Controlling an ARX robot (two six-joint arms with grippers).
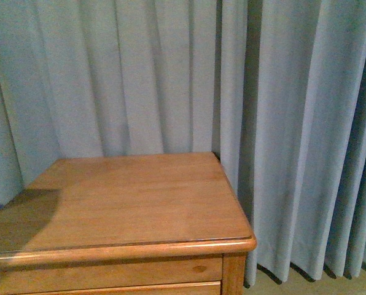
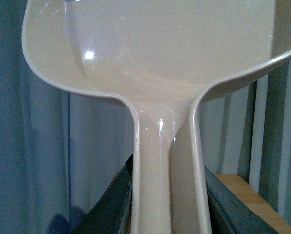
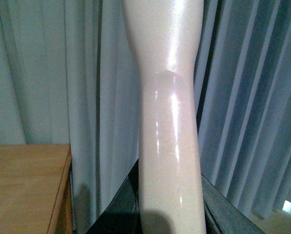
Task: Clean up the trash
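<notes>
In the left wrist view, the pinkish-beige dustpan (image 2: pixel 150 53) fills the picture, its scoop held up against the curtain. My left gripper (image 2: pixel 167 204) is shut on the dustpan's handle, with dark fingers (image 2: pixel 111 204) pressing both sides. The right wrist view shows a glossy beige brush handle (image 3: pixel 170 122) rising upright, and my right gripper (image 3: pixel 170 209) is shut on it. The trash is out of view in every frame. Neither arm shows in the front view.
A wooden nightstand (image 1: pixel 121 203) with a bare top stands in front, its rounded front edge nearest me and a drawer below. Grey-blue curtains (image 1: pixel 171 74) hang behind and to the right. The nightstand's edge (image 3: pixel 28 185) also appears beside the brush handle.
</notes>
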